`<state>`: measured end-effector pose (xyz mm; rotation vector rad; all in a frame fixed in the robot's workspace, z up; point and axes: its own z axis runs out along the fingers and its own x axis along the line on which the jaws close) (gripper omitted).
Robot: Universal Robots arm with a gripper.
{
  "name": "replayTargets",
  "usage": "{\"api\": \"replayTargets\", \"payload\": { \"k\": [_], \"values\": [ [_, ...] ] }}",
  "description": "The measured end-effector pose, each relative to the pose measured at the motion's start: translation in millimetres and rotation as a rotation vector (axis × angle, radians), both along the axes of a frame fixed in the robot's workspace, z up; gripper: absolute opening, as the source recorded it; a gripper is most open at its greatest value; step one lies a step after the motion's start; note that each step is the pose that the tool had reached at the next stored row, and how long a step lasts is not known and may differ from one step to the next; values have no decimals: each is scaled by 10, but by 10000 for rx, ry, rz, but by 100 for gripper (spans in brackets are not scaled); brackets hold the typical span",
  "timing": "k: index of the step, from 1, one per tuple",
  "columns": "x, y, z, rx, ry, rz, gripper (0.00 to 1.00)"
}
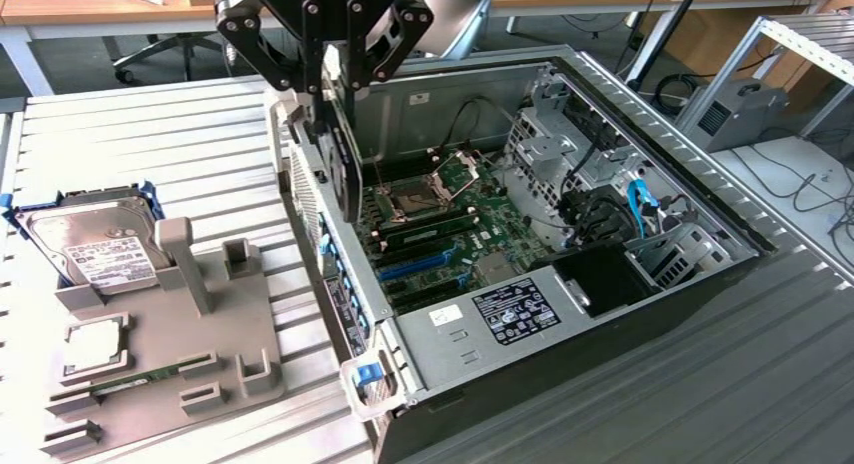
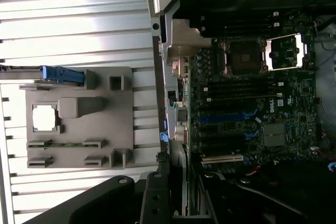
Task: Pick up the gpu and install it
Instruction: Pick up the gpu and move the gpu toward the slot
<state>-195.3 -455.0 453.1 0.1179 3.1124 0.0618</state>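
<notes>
The gpu (image 1: 344, 159) hangs upright, a thin dark card, with my gripper (image 1: 334, 79) shut on its upper part. It hovers over the near wall of the open computer case (image 1: 694, 284), just beside the motherboard (image 1: 461, 229) with its blue slots (image 1: 420, 266). In the wrist view the gpu's thin edge (image 2: 181, 169) runs out from between my gripper's (image 2: 176, 205) black fingers (image 2: 155, 203), toward the case wall and the motherboard (image 2: 252, 103). One of the card's faces shows at a slant in the exterior view.
A grey fixture tray (image 1: 180, 334) lies on the slatted table at the exterior view's left, beside a silver hard drive (image 1: 94, 246) in a blue bracket, and holds a square chip (image 1: 94, 346) and a narrow memory stick (image 1: 134, 379). Desks and a chair stand behind.
</notes>
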Motion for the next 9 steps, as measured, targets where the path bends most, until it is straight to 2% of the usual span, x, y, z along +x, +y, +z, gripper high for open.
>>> {"api": "replayTargets", "payload": {
  "k": [7,9],
  "values": [
    [62,0,0,0,0,0,26],
    [124,0,0,0,0,0,26]
  ]
}}
